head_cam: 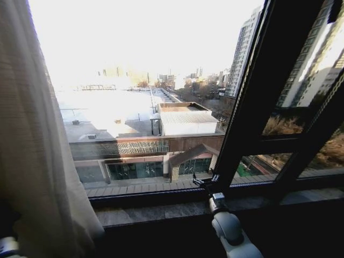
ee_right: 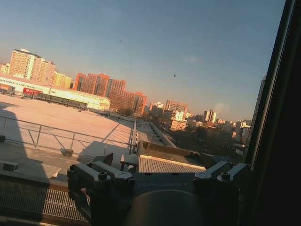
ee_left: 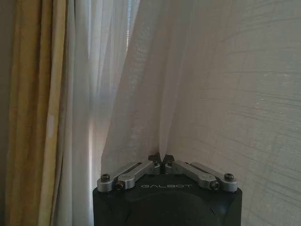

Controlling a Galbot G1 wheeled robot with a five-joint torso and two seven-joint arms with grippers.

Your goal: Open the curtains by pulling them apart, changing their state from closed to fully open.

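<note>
- In the head view one sheer curtain panel hangs gathered along the left edge, in thick cream-grey folds that reach from the top to below the window sill.
- The glass between that panel and the dark window frame is uncovered, and rooftops and tower blocks show through it.
- The left end effector sits right against the curtains: in the left wrist view its two grey fingers slant inward and their dark tips meet, pinched on a fold of the white fabric that rises straight up from them.
- The sheer cloth spreads away from that pinch point, pleated on one side and flatter with a woven texture on the other.
- Just beside the sheer panel hangs a yellow drape, separate from the pinched fold.
- In the head view a small piece of the left arm shows at the lower left corner, in front of the gathered folds.
- The right end effector is held up at the middle of the window, over the sill and just beside the base of the dark frame bar, well apart from the gathered panel on the left.
- In the right wrist view its fingers stand spread apart with nothing between them, facing the bare glass and the city outside.
</note>
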